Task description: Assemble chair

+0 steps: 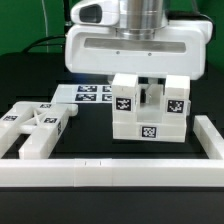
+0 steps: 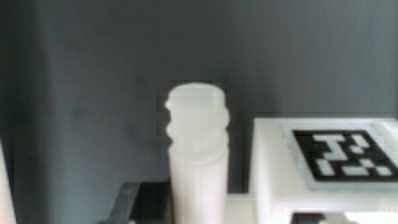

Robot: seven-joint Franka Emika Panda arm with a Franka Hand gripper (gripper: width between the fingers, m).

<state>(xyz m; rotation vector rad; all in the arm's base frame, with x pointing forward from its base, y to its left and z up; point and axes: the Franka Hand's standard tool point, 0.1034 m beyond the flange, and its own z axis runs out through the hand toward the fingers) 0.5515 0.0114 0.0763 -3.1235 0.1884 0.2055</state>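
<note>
- Gripper (image 1: 150, 92) down at centre of exterior view, wide white hand body just above the chair block (image 1: 150, 120).
- Fingertips partly lost around the block's two raised white pieces; gripper partly open, cannot tell whether closed on anything.
- Chair block: white, several black marker tags on its faces, upright on the dark table (image 1: 20, 80), right below the hand.
- Loose chair parts (image 1: 35, 125): flat white tagged pieces lying crossed, on the exterior view's left, well apart from the block.
- Marker board (image 1: 92, 93) flat on the table behind, between loose parts and block.
- White rail (image 1: 110, 172) along the front, side rail up the exterior view's right.
- Wrist view: white ridged peg (image 2: 196, 140) with rounded tip, upright, close to camera.
- Tagged white part (image 2: 329, 160) just beside the peg; touching or not, cannot tell.
- Blurred dark shapes at the peg's base, not identifiable.
</note>
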